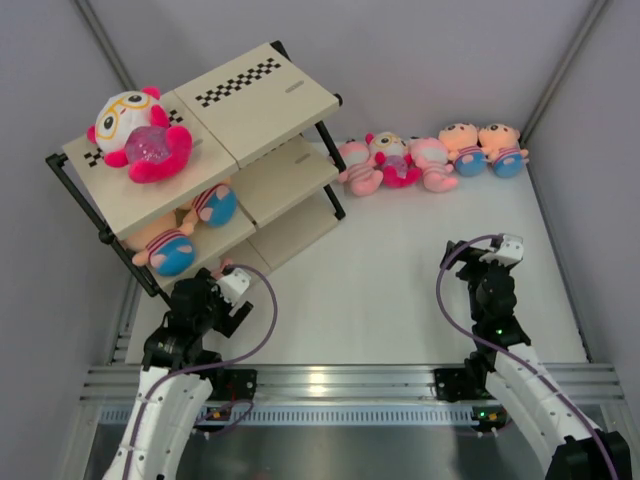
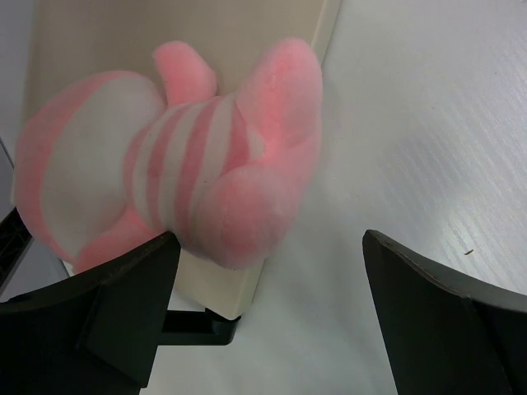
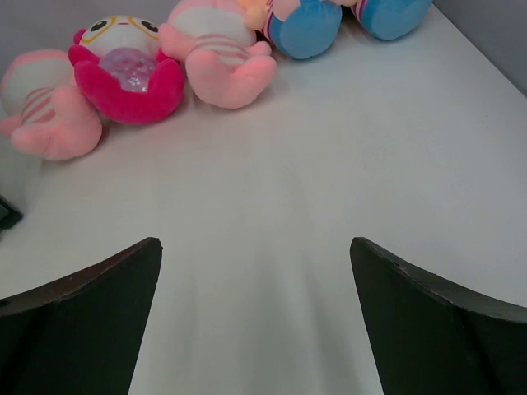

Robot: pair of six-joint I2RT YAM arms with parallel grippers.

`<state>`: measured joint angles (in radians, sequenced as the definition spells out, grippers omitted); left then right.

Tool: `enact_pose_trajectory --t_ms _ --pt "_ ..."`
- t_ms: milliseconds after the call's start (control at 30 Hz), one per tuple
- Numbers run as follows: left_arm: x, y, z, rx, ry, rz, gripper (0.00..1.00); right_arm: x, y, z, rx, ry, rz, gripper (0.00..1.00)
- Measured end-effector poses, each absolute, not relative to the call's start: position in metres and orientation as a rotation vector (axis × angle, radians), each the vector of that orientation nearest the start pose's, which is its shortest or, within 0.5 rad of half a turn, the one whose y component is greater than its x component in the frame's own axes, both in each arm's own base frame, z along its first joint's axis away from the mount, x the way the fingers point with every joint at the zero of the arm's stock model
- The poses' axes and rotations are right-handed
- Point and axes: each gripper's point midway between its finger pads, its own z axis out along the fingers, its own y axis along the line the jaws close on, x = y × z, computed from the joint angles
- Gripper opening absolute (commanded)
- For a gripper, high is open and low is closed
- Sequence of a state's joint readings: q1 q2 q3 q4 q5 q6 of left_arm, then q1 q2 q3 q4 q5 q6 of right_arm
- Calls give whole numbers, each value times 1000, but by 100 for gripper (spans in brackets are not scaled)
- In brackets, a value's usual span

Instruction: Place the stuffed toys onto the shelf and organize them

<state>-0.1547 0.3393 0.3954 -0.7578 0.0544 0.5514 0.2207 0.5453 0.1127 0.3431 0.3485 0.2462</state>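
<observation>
The shelf (image 1: 255, 100) stands tilted at the far left. A white-headed, hot-pink toy (image 1: 140, 135) sits on its top board. Two peach-faced, blue-bottomed toys (image 1: 215, 203) (image 1: 170, 250) lie on the middle tier. My left gripper (image 1: 222, 268) is open at the shelf's near lower corner. In the left wrist view a pale pink striped toy (image 2: 181, 181) lies on the end of a beige board (image 2: 222, 284), just beyond my open left gripper (image 2: 270, 243). My right gripper (image 1: 478, 248) is open and empty above the table, as the right wrist view (image 3: 254, 243) shows.
Several toys lie in a row at the back of the table: a pale pink one (image 1: 355, 165), a white-headed pink one (image 1: 390, 160), another pale pink one (image 1: 432, 163) and two peach-faced blue ones (image 1: 462, 148) (image 1: 503, 148). Grey walls close in both sides.
</observation>
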Motion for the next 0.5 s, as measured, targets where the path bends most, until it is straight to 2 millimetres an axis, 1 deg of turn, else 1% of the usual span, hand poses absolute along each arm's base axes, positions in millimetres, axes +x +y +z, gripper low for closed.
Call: enact_pose_trajectory --t_ms 200,267,300,333,433,467,500 --pt "180 -15 88 804 2125 149 99 284 11 140 295 1634 65 99" --pt "177 -18 95 807 2134 123 99 284 12 141 295 1642 66 100" --pt "175 -21 101 814 2136 105 99 285 13 144 291 1641 73 99" --pt "174 -23 112 821 2126 88 99 287 15 149 285 1641 81 99" --pt "181 -38 158 851 2008 34 99 298 23 175 267 1621 116 99" --pt "181 -42 168 866 1972 21 99 303 25 186 264 1614 125 99" --pt "181 -45 172 883 1953 11 99 309 27 196 265 1607 130 100"
